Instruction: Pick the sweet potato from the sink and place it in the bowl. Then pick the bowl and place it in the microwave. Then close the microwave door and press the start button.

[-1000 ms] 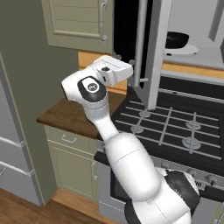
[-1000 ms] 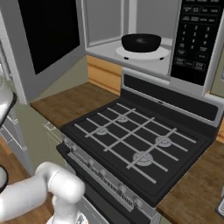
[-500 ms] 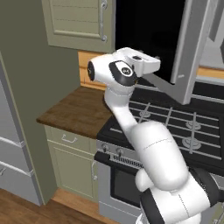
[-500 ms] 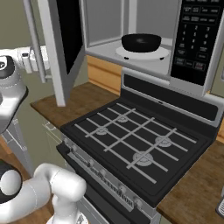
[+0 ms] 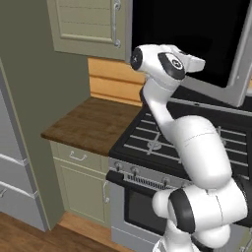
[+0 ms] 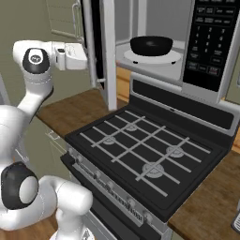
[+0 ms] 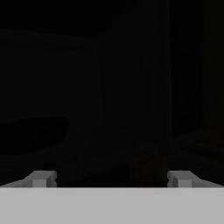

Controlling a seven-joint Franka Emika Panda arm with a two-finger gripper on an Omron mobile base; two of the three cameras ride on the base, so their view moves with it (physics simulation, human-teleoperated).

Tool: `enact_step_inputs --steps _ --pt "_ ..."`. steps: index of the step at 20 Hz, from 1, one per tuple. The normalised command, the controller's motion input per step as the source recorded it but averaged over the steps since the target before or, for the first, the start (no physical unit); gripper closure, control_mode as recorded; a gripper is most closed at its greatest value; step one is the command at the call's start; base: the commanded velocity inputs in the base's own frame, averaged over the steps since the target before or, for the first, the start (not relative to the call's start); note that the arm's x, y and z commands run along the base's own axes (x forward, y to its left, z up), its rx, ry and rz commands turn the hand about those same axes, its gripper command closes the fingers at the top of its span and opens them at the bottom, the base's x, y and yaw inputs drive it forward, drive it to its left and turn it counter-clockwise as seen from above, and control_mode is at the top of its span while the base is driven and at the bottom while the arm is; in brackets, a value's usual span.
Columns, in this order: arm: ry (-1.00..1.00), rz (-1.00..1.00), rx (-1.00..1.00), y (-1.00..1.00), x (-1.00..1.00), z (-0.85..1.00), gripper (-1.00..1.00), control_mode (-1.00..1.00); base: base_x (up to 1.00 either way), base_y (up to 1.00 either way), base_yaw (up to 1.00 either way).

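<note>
While the bowl (image 6: 151, 45) sits on the turntable inside the microwave (image 6: 187, 42), the gripper (image 7: 109, 178) is spread wide, empty, up against the door (image 6: 107, 51) glass, probably touching. Arm reaches up, hand level. Stove (image 6: 140, 154) below, wooden counter (image 5: 93, 123) at left. Sweet potato likely in the bowl; can't tell.

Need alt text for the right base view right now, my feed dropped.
The white arm's tool presses against the outer face of the half-closed microwave door. Inside the microwave, the black bowl sits on the white turntable, above the black gas stove.
</note>
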Motion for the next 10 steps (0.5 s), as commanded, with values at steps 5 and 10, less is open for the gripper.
enact_step_inputs --steps 5,10 --pt "0.00 0.04 0.09 -0.65 0.67 0.00 -1.00 -1.00 0.00 0.00 0.00" --pt "0.03 0.01 0.05 -0.62 0.68 0.00 -1.00 -1.00 0.00 0.00 0.00"
